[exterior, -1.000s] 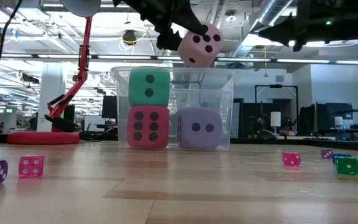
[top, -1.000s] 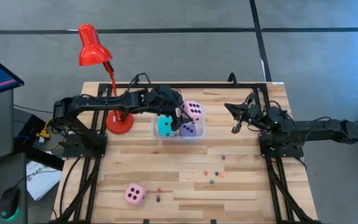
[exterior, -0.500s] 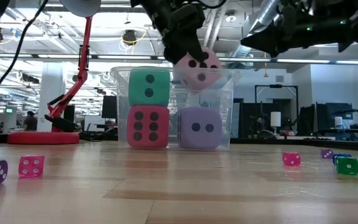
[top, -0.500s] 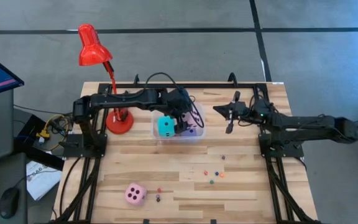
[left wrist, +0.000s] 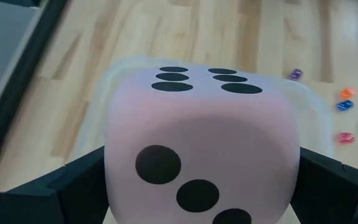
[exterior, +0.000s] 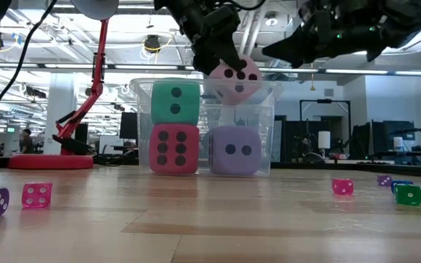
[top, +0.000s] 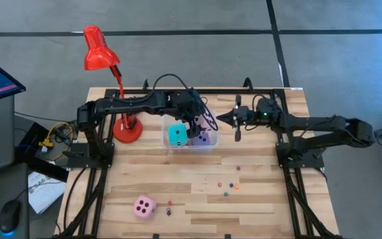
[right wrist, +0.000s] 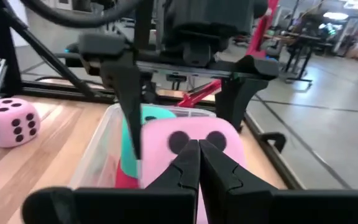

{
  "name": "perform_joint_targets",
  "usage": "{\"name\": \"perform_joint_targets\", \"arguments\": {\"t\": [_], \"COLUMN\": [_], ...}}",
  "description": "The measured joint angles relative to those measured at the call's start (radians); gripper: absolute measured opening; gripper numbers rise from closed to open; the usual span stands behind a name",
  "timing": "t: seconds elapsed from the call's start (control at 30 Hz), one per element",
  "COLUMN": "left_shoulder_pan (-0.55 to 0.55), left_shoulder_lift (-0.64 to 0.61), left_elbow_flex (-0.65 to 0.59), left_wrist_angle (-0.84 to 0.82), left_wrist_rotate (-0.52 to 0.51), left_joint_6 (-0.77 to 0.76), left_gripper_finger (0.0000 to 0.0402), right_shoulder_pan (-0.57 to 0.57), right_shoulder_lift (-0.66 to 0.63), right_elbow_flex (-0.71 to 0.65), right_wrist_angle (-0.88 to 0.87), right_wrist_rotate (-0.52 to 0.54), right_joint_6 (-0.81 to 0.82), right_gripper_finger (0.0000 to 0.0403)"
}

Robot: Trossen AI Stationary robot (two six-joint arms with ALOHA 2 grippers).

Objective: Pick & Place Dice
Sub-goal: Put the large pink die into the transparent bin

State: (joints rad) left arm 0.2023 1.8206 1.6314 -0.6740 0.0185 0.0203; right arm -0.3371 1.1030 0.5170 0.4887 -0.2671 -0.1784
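Down from above the rim, the pink die point(exterior: 233, 78) now sits at the mouth of the clear bin point(exterior: 269, 131), directly over the lavender die point(exterior: 234, 150) and beside the cyan die point(exterior: 175, 101). Left jaws point(top: 197, 119) stand wide, clamped on its two sides. Release needs a straight drop. Right jaws point(top: 236, 121), closed and empty, point at it from just beside the bin.

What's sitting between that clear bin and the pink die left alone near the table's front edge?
Only bare wood lies between the clear bin and the loose pink die, as the high view shows.
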Motion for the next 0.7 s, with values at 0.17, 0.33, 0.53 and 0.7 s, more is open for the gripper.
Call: {"name": "perform_joint_targets", "arguments": {"t": [0.17,0.33,0.53,0.7], "left_shoulder_pan": [-0.022,-0.04,-0.04,-0.039], "left_shoulder_lift": [0.0,0.0,0.001,0.001], "left_elbow_flex": [0.0,0.0,-0.049,-0.058], "left_wrist_angle": [-0.03,-0.033,-0.051,-0.026], "left_wrist_rotate": [0.042,0.042,0.042,0.042], "left_joint_6": [-0.001,-0.001,-0.047,-0.047], "left_gripper_finger": [0.0384,0.0384,0.0384,0.0395], "right_shoulder_pan": [0.01,0.029,0.064,0.089], "right_shoulder_lift": [0.07,0.113,0.149,0.163], "right_elbow_flex": [0.002,0.003,0.003,0.002], "right_wrist_angle": [0.105,0.156,0.21,0.228], "right_wrist_rotate": [-0.075,-0.084,-0.084,-0.084], "right_joint_6": [0.03,0.038,0.032,0.014], "right_gripper_finger": [0.0,0.0,0.0,0.0]}}
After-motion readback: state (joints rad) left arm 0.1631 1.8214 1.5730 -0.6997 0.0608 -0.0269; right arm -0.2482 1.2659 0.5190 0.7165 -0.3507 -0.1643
